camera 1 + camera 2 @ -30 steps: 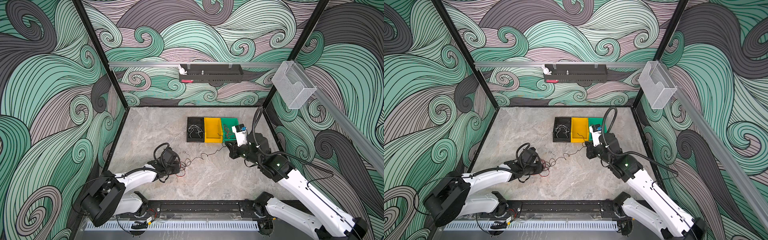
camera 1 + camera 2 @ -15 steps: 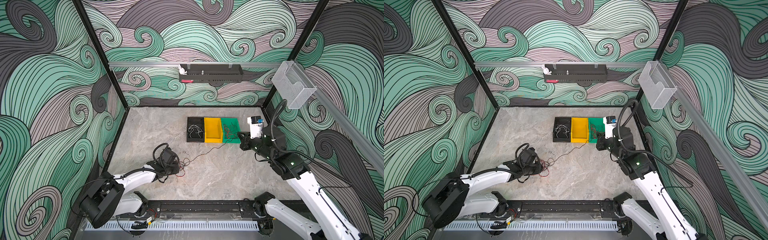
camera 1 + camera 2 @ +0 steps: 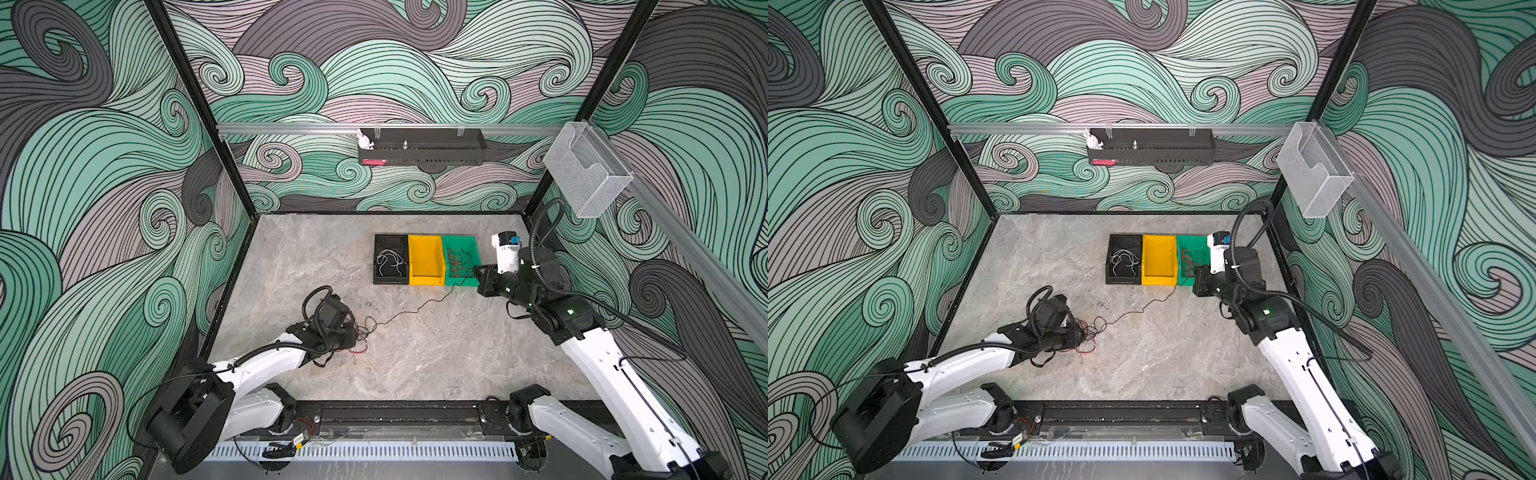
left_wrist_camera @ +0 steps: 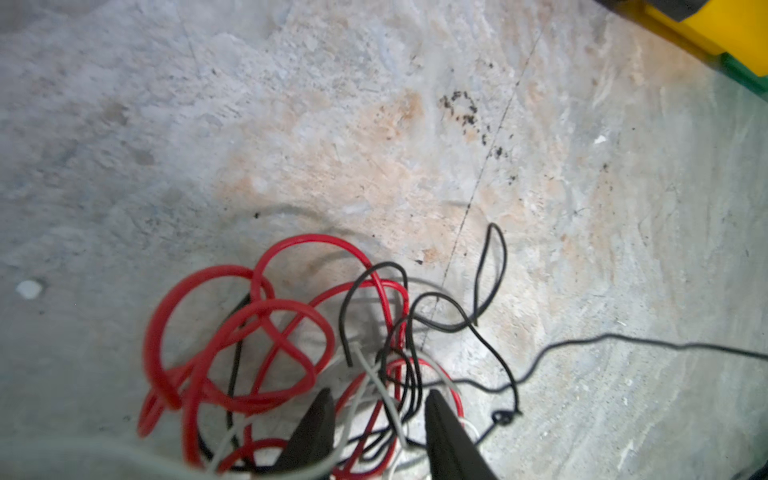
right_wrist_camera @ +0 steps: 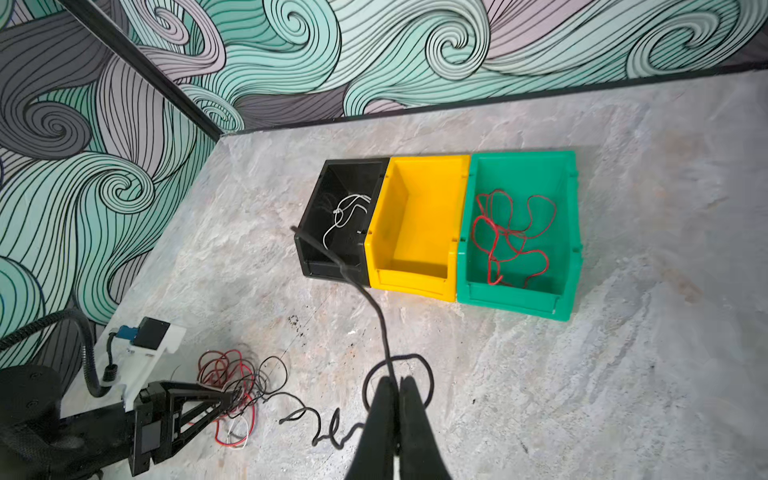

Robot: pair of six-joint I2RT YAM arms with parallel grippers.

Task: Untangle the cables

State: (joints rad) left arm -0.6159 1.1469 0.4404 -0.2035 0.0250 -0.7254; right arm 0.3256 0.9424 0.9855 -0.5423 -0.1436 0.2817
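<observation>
left hand [image 4: 379, 399] is sitting partly apart astride tangled cables [image 4: 272, 306]; right hand [image 5: 397, 399] is pinching black cable [image 5: 380, 318], fingers together.

Smooth plastic bins [image 5: 411, 282], matt stone-look table [image 3: 415, 365], glossy cables [image 4: 311, 237]

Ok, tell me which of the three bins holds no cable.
The yellow bin, in the middle; the black bin holds white cable and the green bin red cable.
</observation>
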